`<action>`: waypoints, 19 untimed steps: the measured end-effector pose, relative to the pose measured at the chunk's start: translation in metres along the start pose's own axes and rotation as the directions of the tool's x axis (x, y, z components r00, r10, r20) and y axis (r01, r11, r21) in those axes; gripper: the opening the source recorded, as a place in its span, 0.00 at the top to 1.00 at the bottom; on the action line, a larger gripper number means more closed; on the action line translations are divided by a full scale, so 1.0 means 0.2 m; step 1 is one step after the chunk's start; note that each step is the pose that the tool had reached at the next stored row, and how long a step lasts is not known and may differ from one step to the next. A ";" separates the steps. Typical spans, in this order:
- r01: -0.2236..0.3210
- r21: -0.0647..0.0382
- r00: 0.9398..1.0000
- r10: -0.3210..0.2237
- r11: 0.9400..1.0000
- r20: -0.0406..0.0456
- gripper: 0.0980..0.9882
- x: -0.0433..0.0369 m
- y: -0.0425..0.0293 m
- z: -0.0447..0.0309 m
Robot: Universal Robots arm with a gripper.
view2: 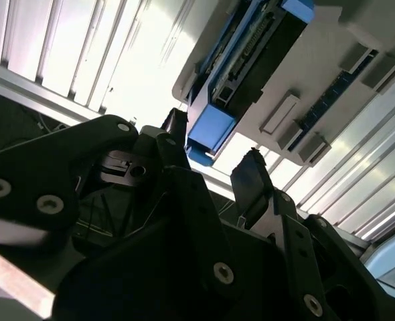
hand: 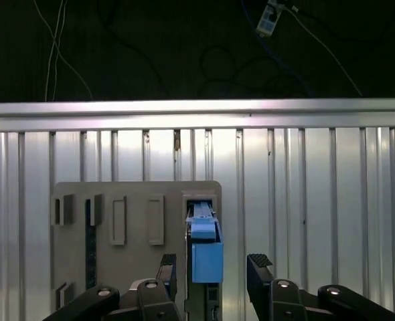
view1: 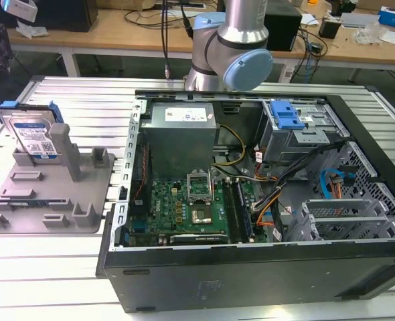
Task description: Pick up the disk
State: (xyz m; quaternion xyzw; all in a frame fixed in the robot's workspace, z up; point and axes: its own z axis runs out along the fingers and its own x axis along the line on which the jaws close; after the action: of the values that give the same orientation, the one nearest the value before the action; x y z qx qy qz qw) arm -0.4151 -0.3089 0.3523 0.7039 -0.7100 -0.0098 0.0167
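Spreading wide, the gripper (hand: 214,259) is open, its two dark fingers (hand: 259,266) apart with nothing between the pads; in the first wrist view the gap frames the blue end of the disk (hand: 202,217), which the fingers do not touch. In the second wrist view the gripper (view2: 213,137) is seen at a slant, again open, with the disk (view2: 251,50) beyond its tips, blue rail along the edge and dark connector side showing. The disk sits in a slot of the grey tray (hand: 137,200), and the tray lies flat on the ribbed metal table (hand: 318,200). In the exterior view the disk (view1: 33,134) stands on edge at the back corner of the tray (view1: 50,194), labelled face showing, leaning against a grey post, with nothing gripping it. The tray rests on the table (view1: 50,267) at the exterior view's left, just beside the open case (view1: 251,281). Inside the case lie a green board (view1: 191,207), a grey supply box (view1: 181,124) and a blue-latched cage (view1: 288,120). Behind the case rises the arm (view1: 241,40), and past it stand wooden benches (view1: 117,30) with cables and boxes.
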 end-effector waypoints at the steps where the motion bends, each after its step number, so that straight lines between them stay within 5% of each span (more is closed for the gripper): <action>1: 0.001 0.000 1.000 -0.001 1.000 -0.002 0.50 0.001 0.000 0.000; 19: 0.004 0.001 1.000 -0.004 1.000 -0.004 0.50 0.020 -0.015 0.046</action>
State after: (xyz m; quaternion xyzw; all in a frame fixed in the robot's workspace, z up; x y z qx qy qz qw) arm -0.4125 -0.3129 0.3429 0.7055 -0.7084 -0.0082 0.0177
